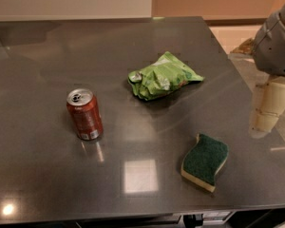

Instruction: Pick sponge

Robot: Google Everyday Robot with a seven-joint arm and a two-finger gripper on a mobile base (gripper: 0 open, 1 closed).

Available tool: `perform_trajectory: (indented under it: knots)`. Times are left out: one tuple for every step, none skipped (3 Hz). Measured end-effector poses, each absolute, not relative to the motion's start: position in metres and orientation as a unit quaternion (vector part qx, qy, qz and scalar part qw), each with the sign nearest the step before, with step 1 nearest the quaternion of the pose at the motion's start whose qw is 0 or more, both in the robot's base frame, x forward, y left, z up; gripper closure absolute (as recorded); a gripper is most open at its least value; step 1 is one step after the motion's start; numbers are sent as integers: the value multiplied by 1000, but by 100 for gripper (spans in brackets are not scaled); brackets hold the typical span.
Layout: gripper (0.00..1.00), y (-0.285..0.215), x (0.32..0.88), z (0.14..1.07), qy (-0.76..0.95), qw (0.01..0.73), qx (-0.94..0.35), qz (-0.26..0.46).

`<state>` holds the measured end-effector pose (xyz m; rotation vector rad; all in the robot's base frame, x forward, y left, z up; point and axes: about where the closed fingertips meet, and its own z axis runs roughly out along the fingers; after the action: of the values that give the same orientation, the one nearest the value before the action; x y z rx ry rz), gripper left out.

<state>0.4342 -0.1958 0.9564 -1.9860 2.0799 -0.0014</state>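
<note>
The sponge (205, 161) lies flat on the dark grey table (47, 56), near the front right. It has a wavy edge, a dark green top and pale yellow foam below. My gripper (267, 106) hangs at the right edge of the view, over the table's right edge. It is above and to the right of the sponge, apart from it. The grey arm (277, 42) rises above it and runs out of view.
A red soda can (85, 114) stands upright at the left of the middle. A light green wrinkly snack bag (162, 75) lies behind the sponge, near the middle. The table's front edge runs just below the sponge. Tan floor shows beyond the right edge.
</note>
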Motion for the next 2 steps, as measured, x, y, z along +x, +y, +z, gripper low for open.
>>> perform_trajectory:
  knots:
    - [0, -181, 427, 935, 655, 122, -746, 10]
    - [0, -167, 416, 912, 591, 108, -799, 19]
